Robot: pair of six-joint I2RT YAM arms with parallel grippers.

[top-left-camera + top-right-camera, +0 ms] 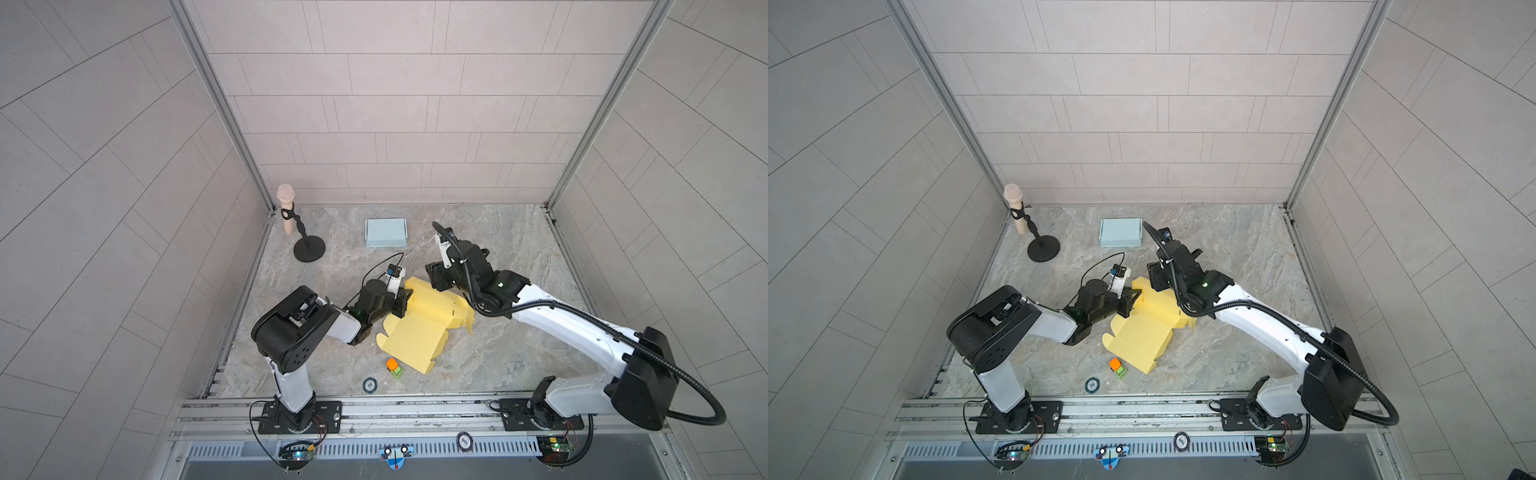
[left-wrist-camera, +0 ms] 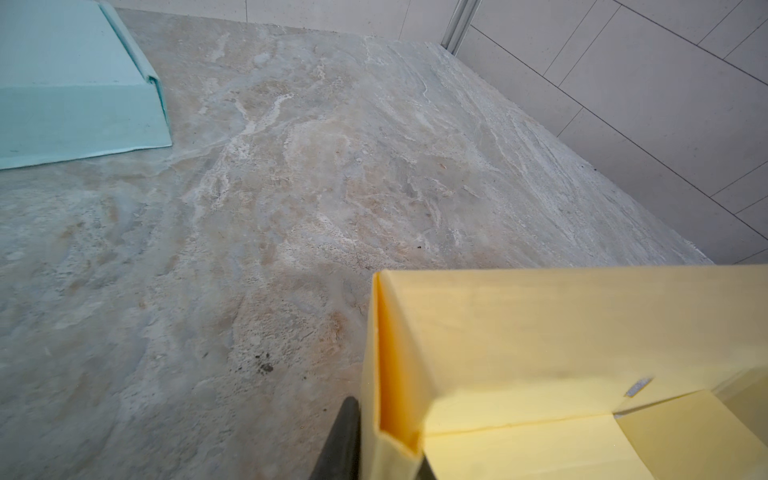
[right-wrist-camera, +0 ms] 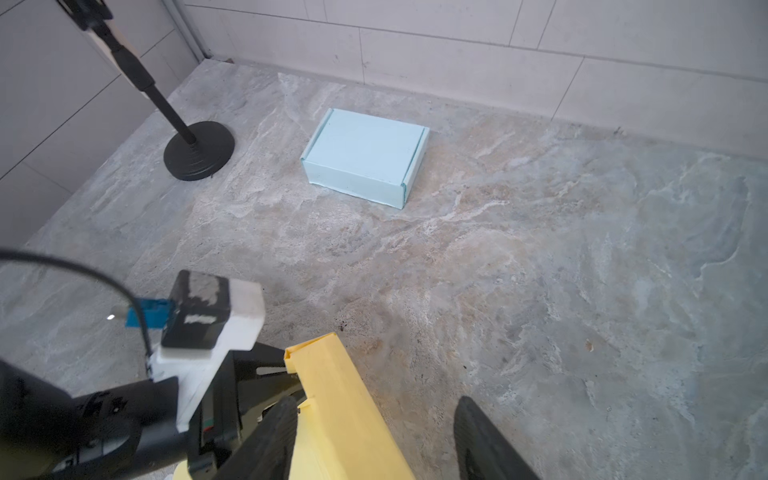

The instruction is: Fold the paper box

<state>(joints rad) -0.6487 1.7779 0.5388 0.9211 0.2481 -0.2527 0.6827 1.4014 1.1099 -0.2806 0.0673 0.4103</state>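
Note:
The yellow paper box lies partly folded at the table's middle, with one doubled wall standing up at its far side. My left gripper is shut on the left end of that wall, and in the left wrist view the wall sits pinched between the dark fingers of the gripper. My right gripper is open astride the same wall. One finger rests against it, the other stands apart over bare table.
A closed light-blue box sits at the back. A microphone stand stands back left. An orange-green toy and a round disc lie near the front.

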